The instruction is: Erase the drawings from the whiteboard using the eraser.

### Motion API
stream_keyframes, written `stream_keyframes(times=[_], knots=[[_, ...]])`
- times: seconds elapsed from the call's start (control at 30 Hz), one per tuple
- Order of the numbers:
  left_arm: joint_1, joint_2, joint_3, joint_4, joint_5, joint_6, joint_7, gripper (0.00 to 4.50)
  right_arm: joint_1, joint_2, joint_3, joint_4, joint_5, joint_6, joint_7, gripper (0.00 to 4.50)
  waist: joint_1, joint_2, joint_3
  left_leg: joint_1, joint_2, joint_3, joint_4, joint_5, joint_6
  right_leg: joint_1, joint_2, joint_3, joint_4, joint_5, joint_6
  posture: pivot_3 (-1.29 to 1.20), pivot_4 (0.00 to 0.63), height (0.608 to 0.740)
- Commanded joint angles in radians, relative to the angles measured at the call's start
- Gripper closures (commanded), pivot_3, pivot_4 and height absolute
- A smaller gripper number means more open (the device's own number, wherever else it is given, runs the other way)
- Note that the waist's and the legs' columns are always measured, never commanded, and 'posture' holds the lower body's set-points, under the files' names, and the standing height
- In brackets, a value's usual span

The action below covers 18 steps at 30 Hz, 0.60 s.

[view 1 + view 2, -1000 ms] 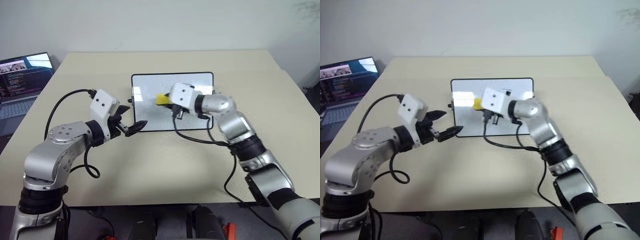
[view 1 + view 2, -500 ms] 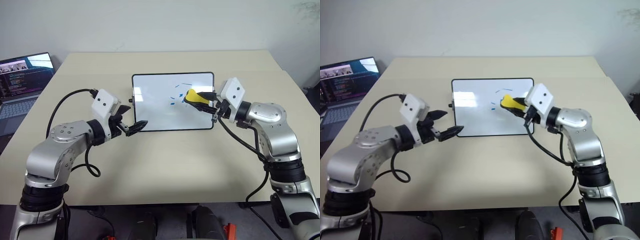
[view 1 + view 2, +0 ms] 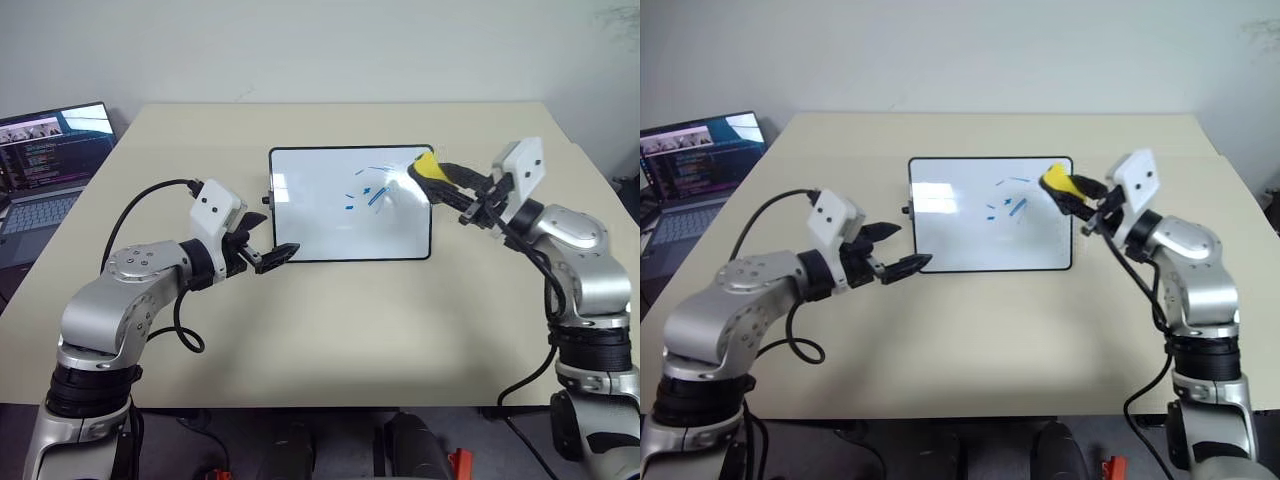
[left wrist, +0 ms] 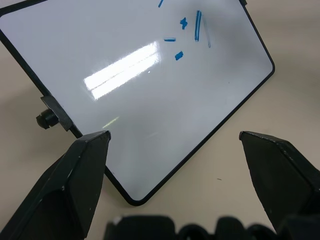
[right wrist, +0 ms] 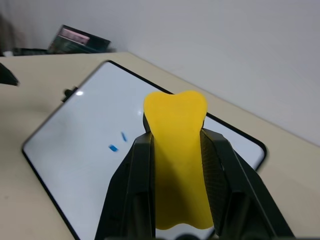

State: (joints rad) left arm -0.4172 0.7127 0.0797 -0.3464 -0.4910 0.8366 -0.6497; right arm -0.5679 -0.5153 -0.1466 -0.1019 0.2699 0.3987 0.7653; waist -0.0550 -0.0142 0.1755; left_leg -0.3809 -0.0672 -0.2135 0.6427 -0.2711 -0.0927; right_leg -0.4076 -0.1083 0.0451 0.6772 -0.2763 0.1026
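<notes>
Since a second ago my right gripper [image 3: 440,176] has swung from mid-whiteboard to its 2 o'clock corner, clamped on the one yellow eraser [image 5: 178,155]. I'm between wipes: about five blue drawings [image 3: 371,192] remain on the one whiteboard [image 3: 310,215]. Next I must sweep back over them. Left gripper [image 3: 264,240] hangs apart at 7 o'clock.
</notes>
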Motion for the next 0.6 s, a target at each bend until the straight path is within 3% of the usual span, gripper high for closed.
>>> stream_keyframes(times=[0.03, 0.3, 0.6], knots=[[-0.008, 0.011, 0.023, -0.017, -0.004, -0.018, -0.010, 0.00, 0.010, -0.018, -0.019, -0.032, 0.028, -0.033, 0.003, 3.54, -0.002, 0.000, 0.000, 0.000, 0.000, 0.000, 0.000, 0.000, 0.000, 0.000, 0.000, 0.000, 0.000, 0.000, 0.000, 0.00, 0.150, 0.740], [-0.010, 0.019, 0.015, -0.001, 0.013, -0.030, -0.027, 0.00, 0.088, -0.111, 0.105, -0.014, -0.104, -0.153, 0.044, 3.54, 0.000, 0.000, 0.000, 0.000, 0.000, 0.001, 0.000, 0.000, 0.000, 0.000, 0.000, 0.000, 0.000, 0.000, 0.000, 0.00, 0.150, 0.740], [0.002, 0.033, 0.016, -0.005, 0.021, -0.035, -0.031, 0.00, 0.079, -0.166, 0.115, 0.054, -0.133, -0.219, 0.066, 3.54, 0.000, -0.001, 0.001, 0.000, 0.001, 0.001, 0.000, 0.000, 0.000, 0.001, 0.000, 0.000, -0.001, 0.000, 0.000, 0.00, 0.150, 0.740]])
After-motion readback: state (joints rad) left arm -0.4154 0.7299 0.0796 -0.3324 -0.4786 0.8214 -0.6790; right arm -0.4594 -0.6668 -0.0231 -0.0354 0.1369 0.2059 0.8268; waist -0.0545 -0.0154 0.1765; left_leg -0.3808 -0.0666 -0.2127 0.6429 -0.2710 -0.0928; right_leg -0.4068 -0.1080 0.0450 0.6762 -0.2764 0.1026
